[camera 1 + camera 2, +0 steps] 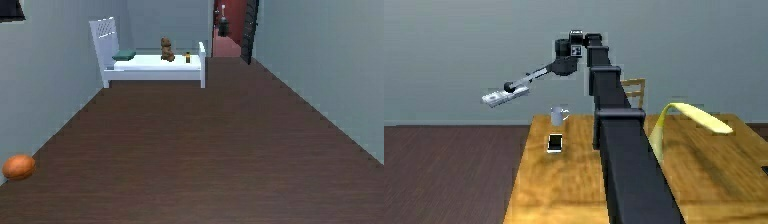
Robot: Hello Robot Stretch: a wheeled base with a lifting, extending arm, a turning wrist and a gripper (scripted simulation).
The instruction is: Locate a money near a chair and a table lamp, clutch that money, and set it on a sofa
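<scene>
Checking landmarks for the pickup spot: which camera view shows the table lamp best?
The arm side view: the yellow table lamp stands on the wooden table, right of the arm, its bent neck and shade clear. The forward view faces a white bed across dark floor instead.

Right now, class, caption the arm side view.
Claw holds a flat pale bundle near a wooden table bearing a white mug and yellow lamp.

Soft, even, rather dim light fills both views, the wooden table [714, 175] brightest, the floor [200, 150] dark.
</scene>
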